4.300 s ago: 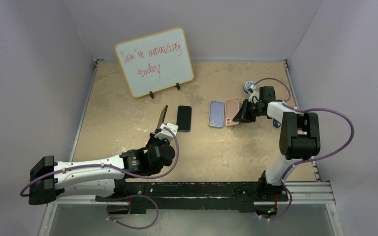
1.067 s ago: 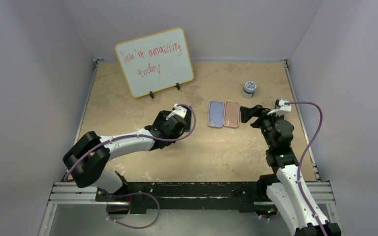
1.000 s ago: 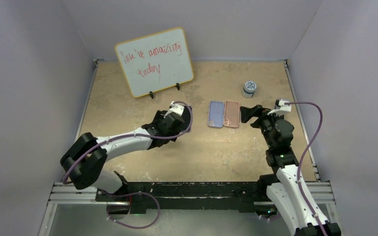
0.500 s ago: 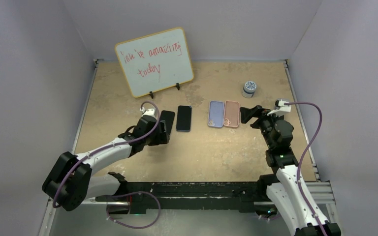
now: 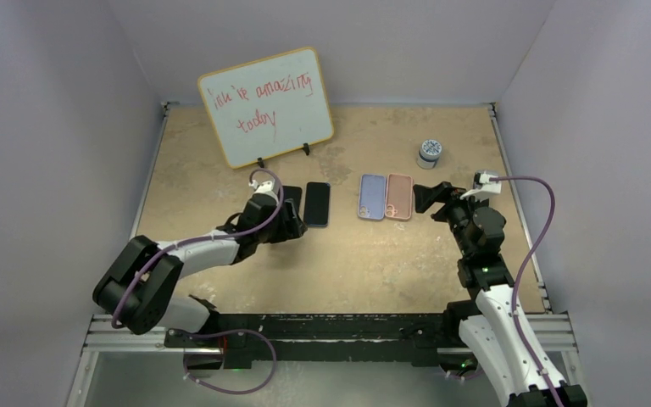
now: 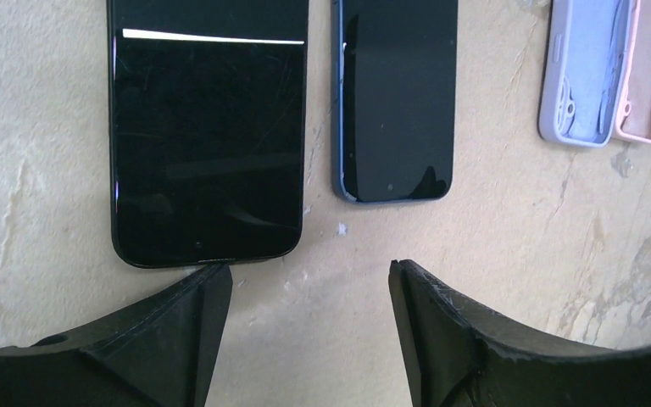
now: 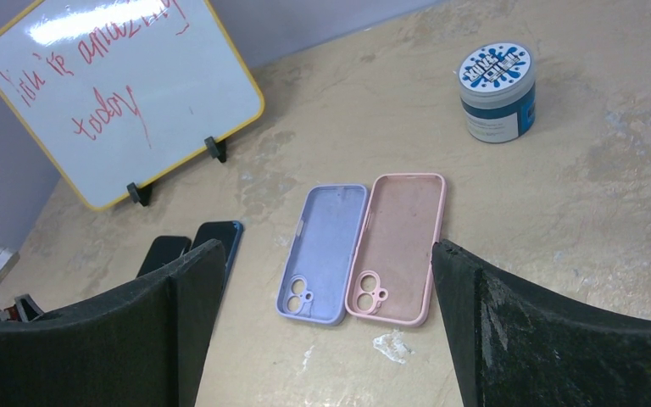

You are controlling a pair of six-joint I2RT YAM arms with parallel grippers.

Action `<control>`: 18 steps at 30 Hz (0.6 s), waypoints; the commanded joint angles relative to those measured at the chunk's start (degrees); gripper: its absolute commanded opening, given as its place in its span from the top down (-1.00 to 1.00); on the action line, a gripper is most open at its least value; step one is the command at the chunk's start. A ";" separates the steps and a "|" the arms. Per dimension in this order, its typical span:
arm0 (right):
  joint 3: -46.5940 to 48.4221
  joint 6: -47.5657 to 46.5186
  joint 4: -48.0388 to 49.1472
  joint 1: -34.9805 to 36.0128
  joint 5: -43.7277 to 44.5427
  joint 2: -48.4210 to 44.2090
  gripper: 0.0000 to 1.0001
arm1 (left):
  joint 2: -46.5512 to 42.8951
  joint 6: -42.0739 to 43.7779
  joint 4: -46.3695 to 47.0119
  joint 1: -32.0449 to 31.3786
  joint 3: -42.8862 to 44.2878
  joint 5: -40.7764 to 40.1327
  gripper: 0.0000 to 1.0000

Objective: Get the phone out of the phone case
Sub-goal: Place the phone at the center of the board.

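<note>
Two bare phones lie flat side by side: a black phone (image 6: 206, 144) (image 5: 293, 196) and, to its right, a blue-edged phone (image 6: 397, 102) (image 5: 317, 204). Further right lie two empty cases, a lilac case (image 5: 373, 197) (image 7: 326, 246) and a pink case (image 5: 399, 197) (image 7: 400, 242), insides up. My left gripper (image 6: 309, 275) (image 5: 292, 227) stands open just short of the phones' near ends, holding nothing. My right gripper (image 7: 326, 250) (image 5: 428, 197) hangs open to the right of the pink case, with nothing between its fingers.
A whiteboard (image 5: 267, 106) with red writing stands at the back left. A small blue-and-white jar (image 5: 429, 153) sits behind the cases. Grey walls close in the table on three sides.
My left arm swung left from over the blue phone, then edged back right. The black phone now lies flat beside the blue one, free of the jaws. The right arm has risen and its gripper has opened.
</note>
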 commanded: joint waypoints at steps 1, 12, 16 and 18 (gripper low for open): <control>0.06 -0.10 0.37 0.38 1.31 -0.63 -0.83 | 3.32 -0.17 4.52 0.36 2.80 -1.17 -0.42; 0.06 -0.06 0.46 0.44 1.01 -0.63 -0.83 | -3.50 3.74 1.44 3.60 6.10 0.56 -0.48; 0.06 -0.05 0.47 0.54 0.99 -0.71 -0.83 | -6.18 4.85 -0.03 8.86 6.92 0.55 -0.47; 0.06 -0.03 0.38 0.63 1.05 -0.79 -0.83 | -5.50 4.72 0.39 11.51 7.54 2.91 -0.47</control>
